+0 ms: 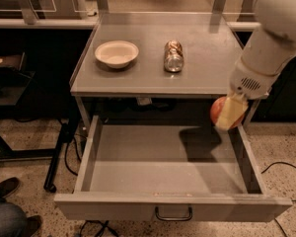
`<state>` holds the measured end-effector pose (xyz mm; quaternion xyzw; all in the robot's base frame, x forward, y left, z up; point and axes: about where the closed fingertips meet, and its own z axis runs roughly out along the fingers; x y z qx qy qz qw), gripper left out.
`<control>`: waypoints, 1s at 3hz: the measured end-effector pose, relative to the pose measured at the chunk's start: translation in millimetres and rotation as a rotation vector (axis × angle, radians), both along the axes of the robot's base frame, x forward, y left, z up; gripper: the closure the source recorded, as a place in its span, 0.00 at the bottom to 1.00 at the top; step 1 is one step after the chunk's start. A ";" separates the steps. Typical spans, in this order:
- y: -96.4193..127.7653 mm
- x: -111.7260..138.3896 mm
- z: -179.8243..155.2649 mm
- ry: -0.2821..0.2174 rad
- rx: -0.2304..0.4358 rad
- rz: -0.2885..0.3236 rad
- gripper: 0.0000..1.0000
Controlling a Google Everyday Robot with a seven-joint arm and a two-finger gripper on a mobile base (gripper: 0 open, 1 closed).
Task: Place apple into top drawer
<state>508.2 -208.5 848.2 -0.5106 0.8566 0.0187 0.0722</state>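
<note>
- My gripper (231,115) clamps the apple (216,111), hanging above the open top drawer (113,205), at its rear right corner.
- Released here, it may clip the right wall, bounce out, or roll away.

I'm seeing speckled floor (286,147) along the bottom, grey table (138,78) mid-frame, dark shelf (7,65) far left. The gripper (229,115) sits right of centre, clutching the apple (216,111).

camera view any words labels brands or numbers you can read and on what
None can be read.
The can on the tabletop: print too blurred to read.
The bowl and the top drawer front: no markings show.
The gripper, shut on the apple, hangs over the drawer's right rear corner: no text.
</note>
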 end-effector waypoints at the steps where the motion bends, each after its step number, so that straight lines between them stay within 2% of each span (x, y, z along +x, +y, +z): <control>1: 39.8 -18.6 -55.1 0.074 0.043 0.033 1.00; 2: 39.8 -18.7 -55.3 0.074 0.043 0.033 1.00; 3: 50.8 -29.7 -89.0 0.129 0.068 0.008 1.00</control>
